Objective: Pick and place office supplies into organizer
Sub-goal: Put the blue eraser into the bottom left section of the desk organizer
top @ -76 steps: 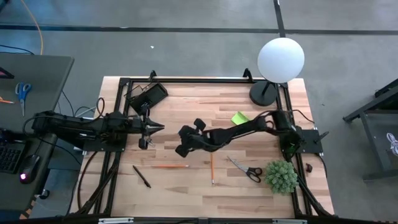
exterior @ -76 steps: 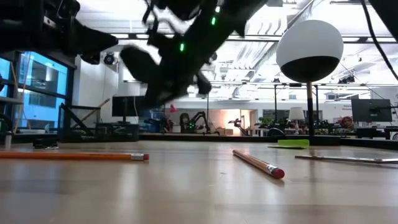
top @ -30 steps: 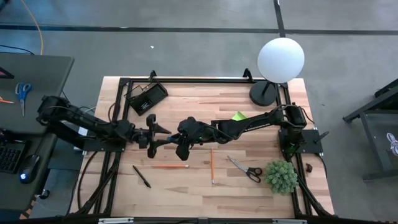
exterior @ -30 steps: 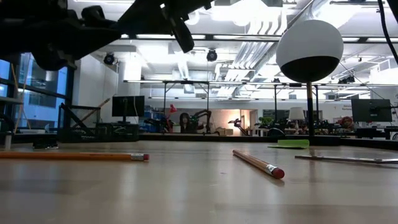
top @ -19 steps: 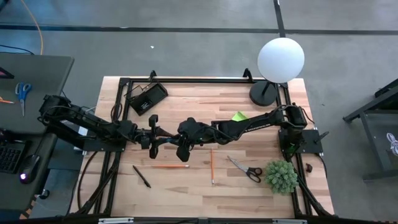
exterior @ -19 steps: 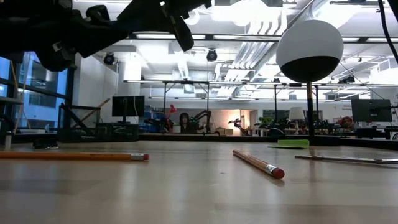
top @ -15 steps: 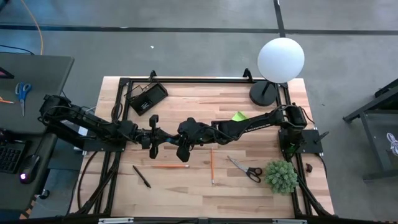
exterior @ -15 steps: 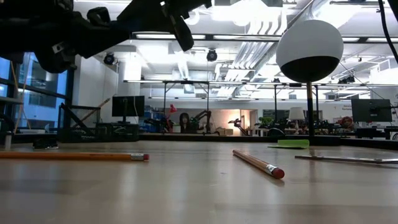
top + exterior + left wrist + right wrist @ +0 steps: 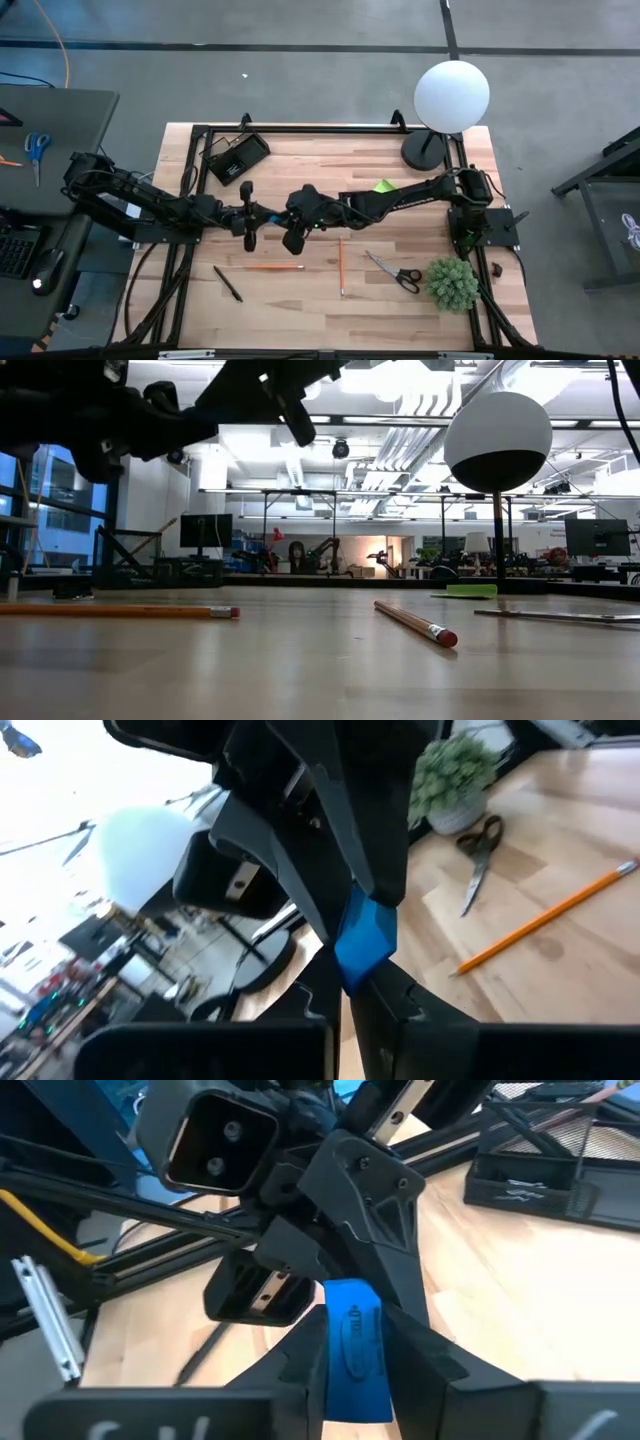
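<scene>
- Blue eraser sits pinched between both claws at once — you can see it in each wrist view, held in mid-air above the middle of the table.
- Your left claw reaches in from the left side, arm stretched nearly flat over the wood, its fingers closed on the eraser's one end.
- Your right claw comes from the right, the arm running long and low across the table, fingers clamped on the eraser's other end; the two claws meet tip to tip.
- Both arms show as dark shapes high in the low view, well clear of the tabletop.
- Your organizer stands at the far left corner of the table, tilted to the table's edges — what lies in it cannot be told from above.
- Loose on the wood: an orange pencil and a black pen near the front left, a wooden pencil just right of them, black-handled scissors further right, and the lime-green sticky-note pad under the right arm.
</scene>
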Robot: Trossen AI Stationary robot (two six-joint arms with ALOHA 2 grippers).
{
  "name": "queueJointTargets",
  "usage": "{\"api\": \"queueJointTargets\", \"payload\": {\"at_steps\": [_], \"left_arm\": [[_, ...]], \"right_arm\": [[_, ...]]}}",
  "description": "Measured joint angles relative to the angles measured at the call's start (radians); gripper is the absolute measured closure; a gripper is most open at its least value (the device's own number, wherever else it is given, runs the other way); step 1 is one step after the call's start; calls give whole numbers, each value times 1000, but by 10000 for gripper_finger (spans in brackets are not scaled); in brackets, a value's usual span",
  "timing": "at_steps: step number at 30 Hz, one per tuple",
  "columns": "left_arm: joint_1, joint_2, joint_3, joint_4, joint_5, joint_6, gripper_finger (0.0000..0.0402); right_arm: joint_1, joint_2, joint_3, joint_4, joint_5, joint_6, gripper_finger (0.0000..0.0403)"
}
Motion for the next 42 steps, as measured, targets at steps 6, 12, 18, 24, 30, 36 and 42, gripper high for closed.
{"api": "queueJointTargets", "payload": {"at_steps": [6, 12, 18, 24, 30, 36, 42], "left_arm": [[0, -1, 1, -61, -106, -12, 400], [1, -1, -1, -106, -241, -13, 401], [1, -2, -1, -101, -541, -97, 401], [2, -9, 0, -161, -777, -246, 401], [31, -9, 89, -514, -858, -442, 402], [137, -9, 283, -1075, -550, -778, 401], [209, -9, 461, -1419, -466, -803, 401]], "right_arm": [[2, -34, -2, -105, 34, -61, 312], [29, -98, -2, -297, 216, -78, 299], [83, -116, -2, -411, 365, -62, 293], [127, -87, -6, -421, 395, -108, 294], [141, -81, -79, -404, 468, -145, 295], [149, -79, -179, -392, 482, -150, 295], [156, -79, -294, -378, 592, -182, 295]]}}
